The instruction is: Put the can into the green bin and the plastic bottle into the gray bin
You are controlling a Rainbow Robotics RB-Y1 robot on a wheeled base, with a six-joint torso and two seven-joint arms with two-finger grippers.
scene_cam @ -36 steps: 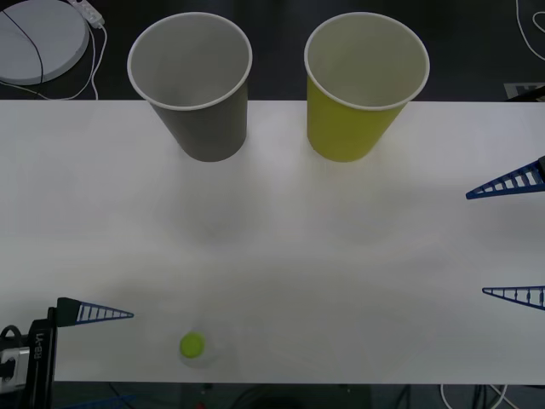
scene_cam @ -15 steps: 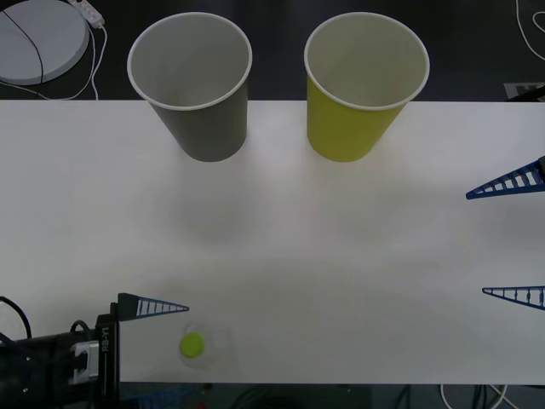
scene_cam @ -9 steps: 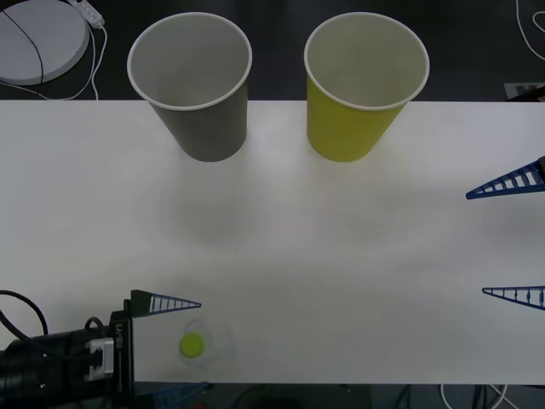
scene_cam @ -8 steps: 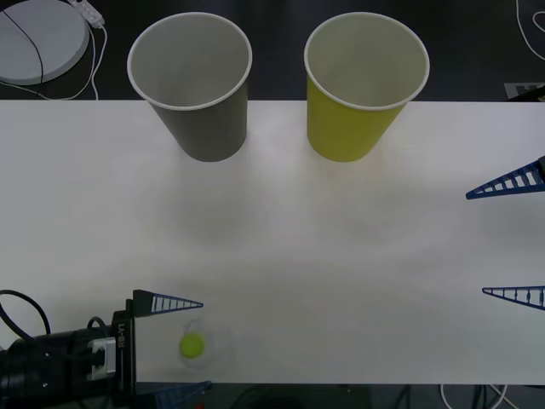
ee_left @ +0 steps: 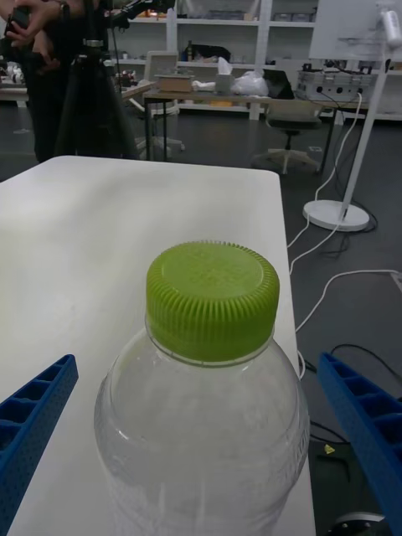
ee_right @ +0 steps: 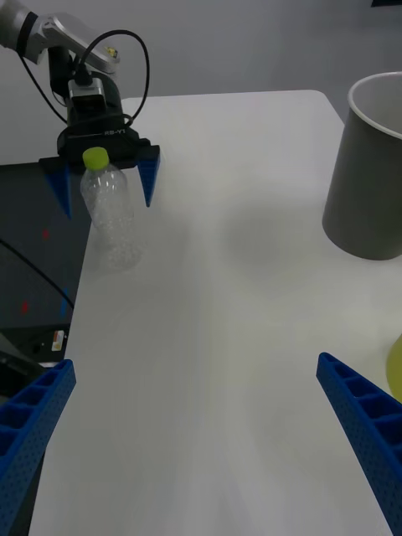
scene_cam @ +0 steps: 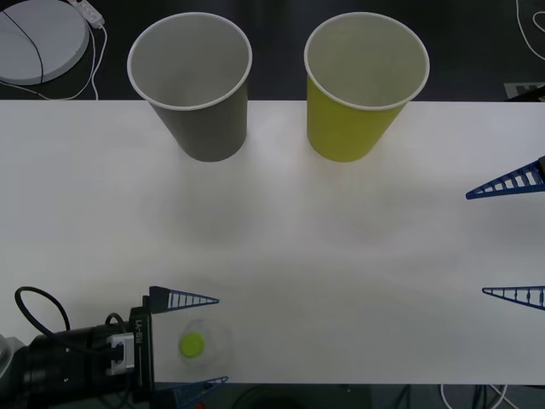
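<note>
Two blue ribbed fingers of the left gripper [scene_cam: 194, 342] reach in from the lower left of the front view, spread wide, one on each side of the plastic bottle [scene_cam: 194, 345], with a gap visible between each finger and the bottle. The arm behind them lies low and roughly level along the near edge of the table [scene_cam: 341, 273], its black wrist housing and a looped cable at the bottom left corner. The bottle stands upright, long axis vertical, lime-green cap pointing up; from above it reads as a green disc inside a faint clear ring. In the right wrist view the clear body is ribbed and dimpled, and it stands close to the table's edge. In the left wrist view the cap's ridged side and the rounded transparent shoulder are seen close up. The right gripper [scene_cam: 511, 239] sits at the right edge of the front view, well apart from the bottle, its two fingers held far apart above the table with nothing between them. At the top of the front view stand two large paper-cup-shaped containers that taper downward, each with a white rim and pale inside: the gray bin [scene_cam: 196, 94] left of centre and the green bin [scene_cam: 358, 94] right of centre, side by side and not touching. The table is smooth, matte and white.
</note>
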